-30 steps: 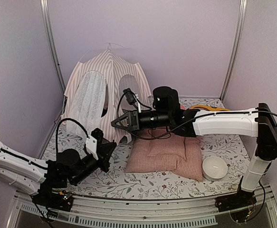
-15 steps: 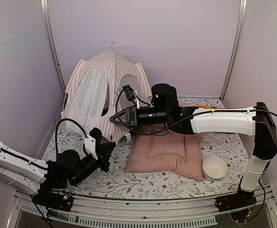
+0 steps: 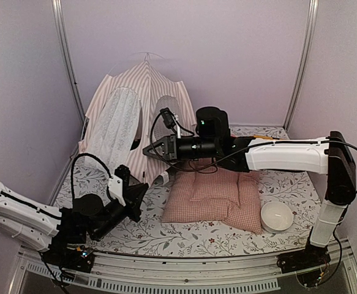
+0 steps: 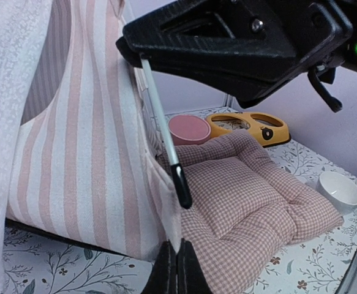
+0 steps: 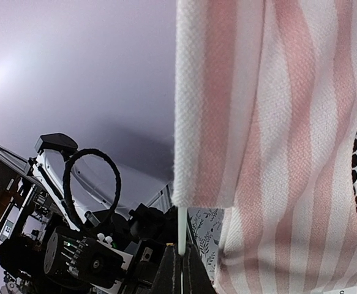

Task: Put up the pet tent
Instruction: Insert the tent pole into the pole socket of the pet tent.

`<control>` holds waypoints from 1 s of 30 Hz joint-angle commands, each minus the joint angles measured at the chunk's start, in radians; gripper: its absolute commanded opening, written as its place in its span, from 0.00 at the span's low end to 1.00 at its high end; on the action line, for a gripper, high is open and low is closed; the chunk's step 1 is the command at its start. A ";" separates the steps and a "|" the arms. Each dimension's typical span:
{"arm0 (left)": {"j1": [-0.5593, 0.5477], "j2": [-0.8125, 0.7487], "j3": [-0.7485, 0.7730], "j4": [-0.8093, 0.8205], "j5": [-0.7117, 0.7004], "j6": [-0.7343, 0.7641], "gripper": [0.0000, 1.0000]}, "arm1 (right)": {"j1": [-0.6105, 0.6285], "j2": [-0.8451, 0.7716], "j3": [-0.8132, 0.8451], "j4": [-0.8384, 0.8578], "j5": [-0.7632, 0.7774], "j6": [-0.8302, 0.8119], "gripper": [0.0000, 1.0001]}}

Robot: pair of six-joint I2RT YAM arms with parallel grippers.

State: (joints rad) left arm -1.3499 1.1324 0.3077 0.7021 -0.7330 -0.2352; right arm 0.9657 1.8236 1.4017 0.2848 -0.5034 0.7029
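The pet tent (image 3: 129, 113), pink-and-white striped with a sheer white curtain, stands at the back left. In the left wrist view its lower corner (image 4: 160, 208) comes down between the tips of my left gripper (image 4: 177, 264), which is shut on the fabric. My right gripper (image 3: 146, 150) reaches in from the right and is shut on a thin white pole (image 4: 158, 113) with a black tip (image 4: 181, 185). In the right wrist view that pole (image 5: 182, 229) comes out of a striped fabric sleeve (image 5: 202, 122) and runs into my closed right gripper (image 5: 179, 264).
A pink checked cushion (image 3: 215, 196) lies just right of the tent, under the right arm. A white bowl (image 3: 277, 215) sits at the front right. Behind the cushion are a pink dish (image 4: 189, 128) and a yellow double feeder (image 4: 248, 125).
My right gripper has shifted slightly up and to the left with the pole, and the tent's peak has risen a little. The left arm has barely moved.
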 commanded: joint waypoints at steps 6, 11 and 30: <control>-0.091 0.029 -0.056 -0.210 0.132 -0.010 0.00 | -0.116 -0.011 0.108 0.263 0.301 0.014 0.00; -0.092 0.029 -0.056 -0.214 0.132 -0.012 0.00 | -0.125 -0.009 0.108 0.267 0.304 0.013 0.00; -0.092 0.042 -0.056 -0.223 0.135 -0.016 0.00 | -0.152 -0.044 0.114 0.279 0.258 0.032 0.00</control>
State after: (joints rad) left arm -1.3586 1.1336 0.3073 0.6926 -0.7498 -0.2447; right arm 0.9520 1.8397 1.4017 0.2863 -0.4633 0.7078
